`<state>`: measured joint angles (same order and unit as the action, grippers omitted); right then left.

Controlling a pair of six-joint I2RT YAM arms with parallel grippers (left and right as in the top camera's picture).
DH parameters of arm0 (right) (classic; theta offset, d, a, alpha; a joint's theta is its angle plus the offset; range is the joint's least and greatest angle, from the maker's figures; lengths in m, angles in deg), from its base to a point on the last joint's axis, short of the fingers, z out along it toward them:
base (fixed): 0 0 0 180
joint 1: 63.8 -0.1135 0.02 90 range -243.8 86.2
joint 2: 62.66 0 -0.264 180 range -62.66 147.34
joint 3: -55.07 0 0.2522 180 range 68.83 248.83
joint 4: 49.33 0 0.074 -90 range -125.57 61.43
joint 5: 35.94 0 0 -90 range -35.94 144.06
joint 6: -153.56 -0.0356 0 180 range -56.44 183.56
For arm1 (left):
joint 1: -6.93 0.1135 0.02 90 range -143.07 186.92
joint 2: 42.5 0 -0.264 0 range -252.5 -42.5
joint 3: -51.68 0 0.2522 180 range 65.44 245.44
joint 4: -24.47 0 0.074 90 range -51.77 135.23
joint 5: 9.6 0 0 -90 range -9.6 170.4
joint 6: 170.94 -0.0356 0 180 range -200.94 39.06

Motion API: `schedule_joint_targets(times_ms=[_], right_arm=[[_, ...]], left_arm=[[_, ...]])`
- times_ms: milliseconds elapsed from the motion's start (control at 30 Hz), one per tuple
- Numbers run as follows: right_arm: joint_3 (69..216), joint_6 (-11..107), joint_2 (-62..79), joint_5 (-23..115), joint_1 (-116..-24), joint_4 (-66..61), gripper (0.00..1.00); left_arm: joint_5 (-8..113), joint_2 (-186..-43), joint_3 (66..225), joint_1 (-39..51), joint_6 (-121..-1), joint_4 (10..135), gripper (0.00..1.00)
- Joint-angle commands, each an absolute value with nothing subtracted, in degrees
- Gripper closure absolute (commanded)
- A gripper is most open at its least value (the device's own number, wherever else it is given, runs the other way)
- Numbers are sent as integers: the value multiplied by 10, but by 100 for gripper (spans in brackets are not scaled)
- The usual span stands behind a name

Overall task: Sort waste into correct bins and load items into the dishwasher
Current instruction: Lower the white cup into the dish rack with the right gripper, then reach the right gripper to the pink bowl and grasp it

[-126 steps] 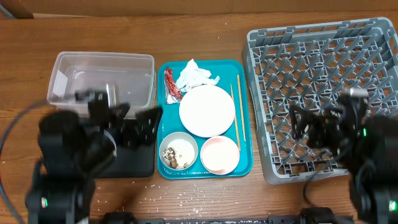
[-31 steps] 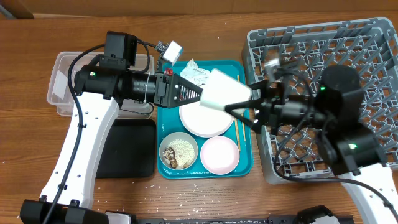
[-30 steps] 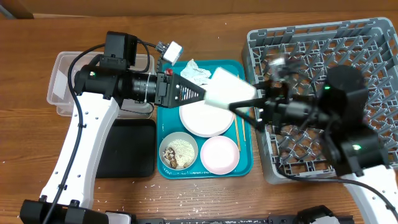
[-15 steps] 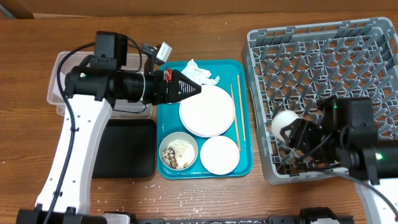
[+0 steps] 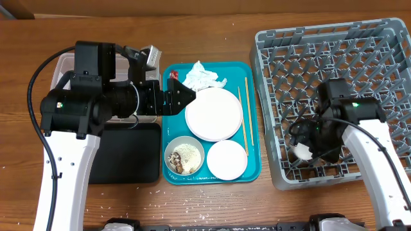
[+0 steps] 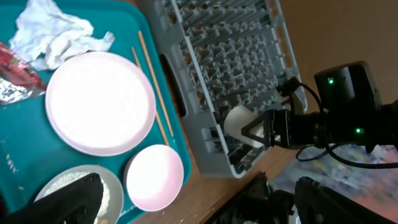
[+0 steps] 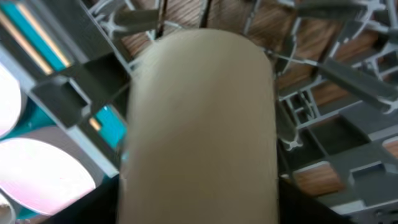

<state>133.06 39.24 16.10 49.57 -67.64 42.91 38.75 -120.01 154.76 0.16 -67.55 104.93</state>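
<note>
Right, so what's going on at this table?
The right gripper holds a white cup low in the rack, at its near corner by the teal tray. The left gripper is open and empty, hovering at the tray's left edge. On the tray lie the plate, a bowl of crumbs, a pink bowl, chopsticks, tissue and wrapper, none sorted yet.

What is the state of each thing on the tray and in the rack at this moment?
plate: empty, flat on the tray.
pink bowl: upright, empty.
cream bowl: upright, holding crumbs.
tissue: crumpled.
cup: gripped by right gripper inside dish rack.
left gripper: open, empty.
</note>
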Motion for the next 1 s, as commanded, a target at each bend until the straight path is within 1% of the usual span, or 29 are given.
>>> schedule_joint_targets(times_ms=[0, 67, 167, 267, 333, 400, 467, 600, 700, 800, 833, 900, 967], right_arm=[[1347, 395, 146, 497, -686, 421, 12], [1365, 397, 124, 497, -697, 411, 9], [1389, 410, 84, 488, -727, 385, 11], [1392, 462, 48, 446, -781, 329, 19], [1392, 474, 43, 444, -825, 308, 21], [1387, 473, 51, 448, -871, 295, 29], [1375, 473, 66, 455, -909, 284, 32], [1343, 470, 126, 508, -965, 274, 34], [1324, 471, 185, 520, -976, 263, 36], [1320, 471, 242, 519, -975, 254, 35], [1319, 471, 262, 516, -976, 250, 37], [1318, 488, 294, 500, -976, 243, 49], [1318, 509, 317, 479, -976, 241, 54]], left_arm=[[410, -1196, 1557, -4, -676, 1051, 0], [434, -1188, 1561, -3, -676, 1055, 0], [514, -1165, 1576, -2, -650, 1074, 0], [661, -1129, 1594, -2, -583, 1110, 0], [750, -1102, 1595, -2, -551, 1127, 0], [818, -1076, 1595, -2, -523, 1147, 0], [848, -1062, 1595, -2, -517, 1160, 0], [877, -1046, 1595, -2, -518, 1179, 0], [877, -1046, 1595, -2, -518, 1184, 0], [877, -1050, 1595, -2, -517, 1186, 0], [877, -1052, 1595, -2, -517, 1186, 0], [877, -1058, 1595, -2, -517, 1186, 0], [877, -1063, 1595, -2, -517, 1186, 0]])
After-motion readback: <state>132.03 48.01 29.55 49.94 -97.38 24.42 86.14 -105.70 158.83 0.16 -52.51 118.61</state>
